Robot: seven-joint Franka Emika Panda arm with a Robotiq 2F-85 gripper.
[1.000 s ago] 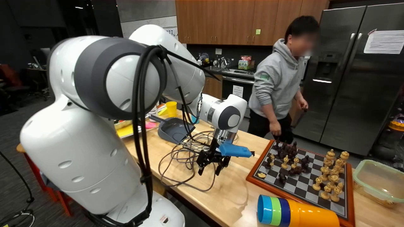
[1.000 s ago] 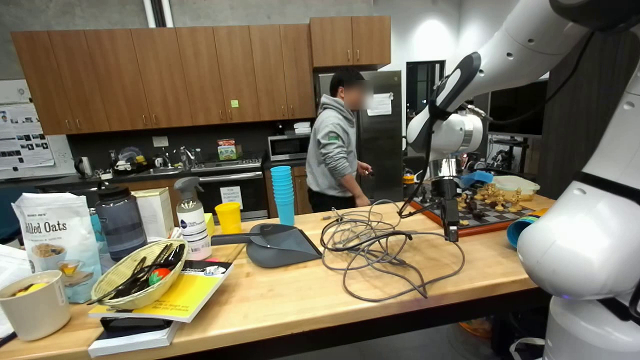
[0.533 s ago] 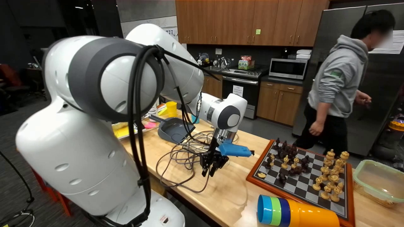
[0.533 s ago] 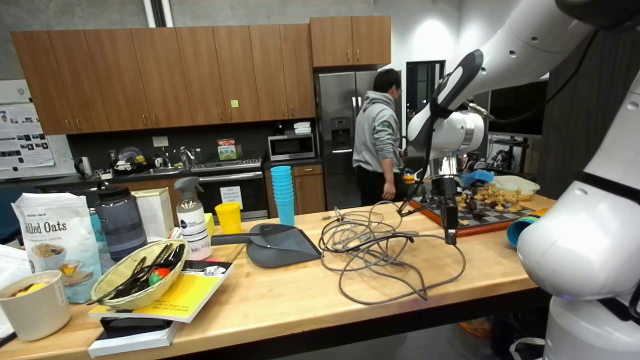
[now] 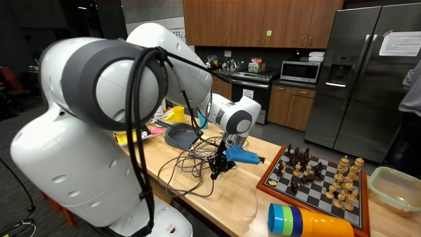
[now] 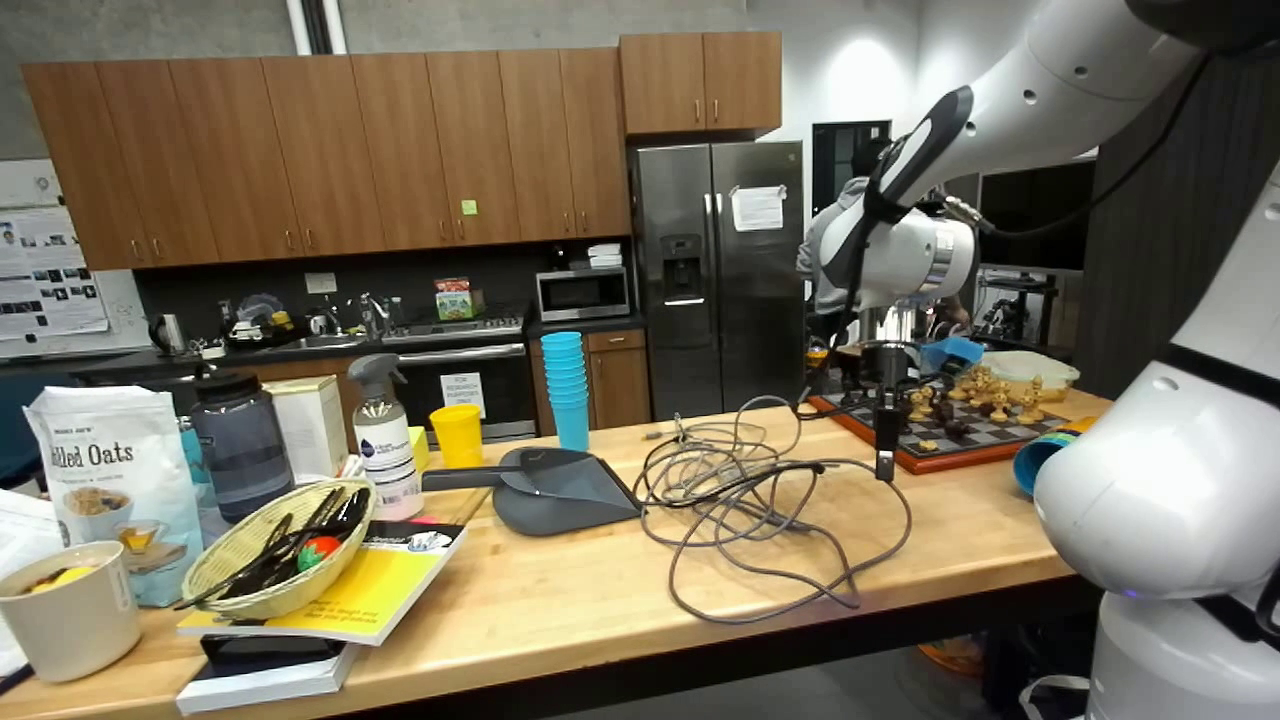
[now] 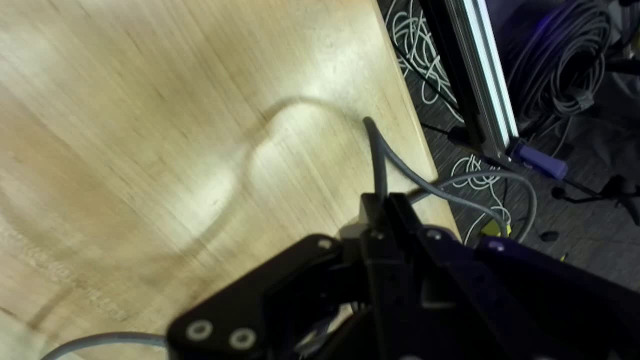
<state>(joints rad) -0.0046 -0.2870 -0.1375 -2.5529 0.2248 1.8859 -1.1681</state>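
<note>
My black gripper [image 7: 384, 198] has its jaws pressed together on a thin grey cable [image 7: 378, 165]. In the wrist view the cable runs up from between the fingertips, and more loops pass beside the right finger, over the table edge. Seen in an exterior view, the gripper [image 5: 214, 177] is low above the wooden table, pointing down, with a strand hanging from its tips. The rest of the cable [image 6: 740, 622] lies tangled on the tabletop. A blue part [image 5: 243, 156] is fixed to the wrist. How firmly the cable is pinched is too dark to see.
Near the gripper lies a chessboard [image 5: 314, 194] with pieces; stacked cups [image 5: 322, 222] lie on their side in front. A grey dustpan [image 6: 560, 500], blue cups [image 6: 567, 400], a yellow cup [image 6: 458, 435] and a basket [image 6: 225, 545] stand farther along. A clear container [image 5: 394, 191] sits beyond the board.
The gripper has gone from open to shut on the cable and turned a little. The cable's loops have shifted with it. The person has walked off past the fridge.
</note>
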